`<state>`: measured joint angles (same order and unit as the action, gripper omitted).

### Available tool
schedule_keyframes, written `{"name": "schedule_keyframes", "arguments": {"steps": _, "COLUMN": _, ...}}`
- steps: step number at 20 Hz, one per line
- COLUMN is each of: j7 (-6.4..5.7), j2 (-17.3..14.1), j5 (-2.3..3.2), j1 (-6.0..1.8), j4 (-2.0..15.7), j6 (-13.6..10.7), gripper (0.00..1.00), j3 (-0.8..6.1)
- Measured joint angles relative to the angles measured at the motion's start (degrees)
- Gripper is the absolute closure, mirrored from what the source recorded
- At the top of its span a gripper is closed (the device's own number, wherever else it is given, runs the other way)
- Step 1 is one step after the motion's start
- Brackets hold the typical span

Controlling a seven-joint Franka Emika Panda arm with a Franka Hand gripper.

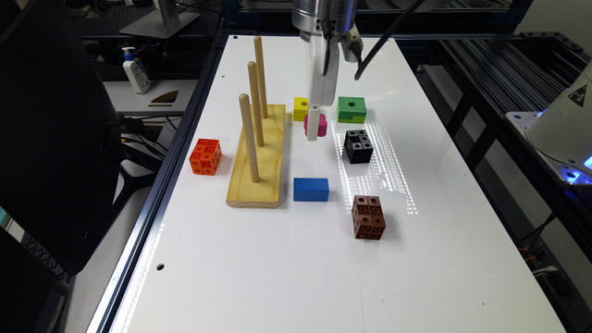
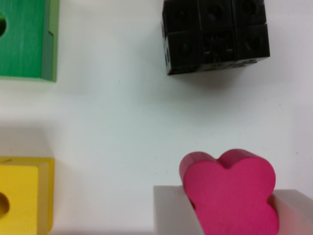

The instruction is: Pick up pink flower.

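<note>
The two pale fingers (image 2: 171, 210) stand on either side of the pink flower (image 2: 230, 193), pressed against its flanks, so the jaws are clenched on the block. In the exterior view the gripper (image 1: 314, 124) hangs straight down just above the middle of the frame, with the pink flower (image 1: 321, 125) showing behind its white finger, low over the white table (image 1: 286, 277). The block is held clear of the table. Just above and left of it sits the yellow block (image 1: 299, 108), and up to the right the green block (image 1: 351, 109), both with a round hole on top. Right of the flower stands the black cube (image 1: 358, 146). Lower down lie the blue block (image 1: 311, 189) and the brown cube (image 1: 368, 217). Left of centre is the wooden peg stand (image 1: 259, 157) with three upright pegs, and further left the orange cube (image 1: 205, 157).
</note>
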<state>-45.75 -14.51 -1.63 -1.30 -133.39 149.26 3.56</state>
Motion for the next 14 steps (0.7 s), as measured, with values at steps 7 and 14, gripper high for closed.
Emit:
{"name": "schedule_keyframes", "arguments": {"steps": 7, "j7": -0.03, "j2": 4.3, "j5": 0.0, "j1": 0.0, "j4": -0.01, "j6": -4.1, "gripper": 1.0, "j3": 0.0}}
{"name": "schedule_keyframes", "arguments": {"steps": 14, "j7": -0.05, "j2": 7.2, "j5": 0.0, "j1": 0.0, "j4": 0.09, "j6": -6.6, "gripper": 1.0, "j3": 0.0}}
